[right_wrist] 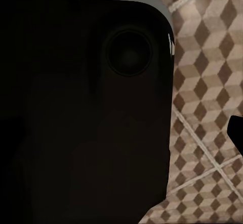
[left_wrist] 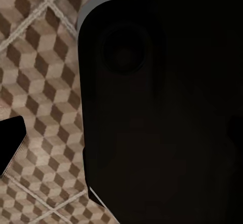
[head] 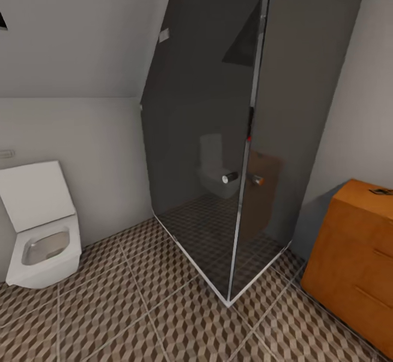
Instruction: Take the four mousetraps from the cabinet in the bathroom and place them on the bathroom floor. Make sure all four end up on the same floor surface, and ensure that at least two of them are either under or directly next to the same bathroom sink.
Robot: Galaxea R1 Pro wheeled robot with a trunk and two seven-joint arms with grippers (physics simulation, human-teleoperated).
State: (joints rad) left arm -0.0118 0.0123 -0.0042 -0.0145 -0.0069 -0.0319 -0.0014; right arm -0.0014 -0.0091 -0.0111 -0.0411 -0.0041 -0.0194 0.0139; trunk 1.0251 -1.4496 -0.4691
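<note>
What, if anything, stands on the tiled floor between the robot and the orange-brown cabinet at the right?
Nothing visible does: bare bathroom floor leads to the cabinet. The glass shower enclosure stands to its left, off that path.

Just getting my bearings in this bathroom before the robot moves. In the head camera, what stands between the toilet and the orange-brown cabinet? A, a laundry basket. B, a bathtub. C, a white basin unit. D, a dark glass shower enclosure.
D: a dark glass shower enclosure rises from the patterned floor, with the toilet to its left and the cabinet to its right.
</note>
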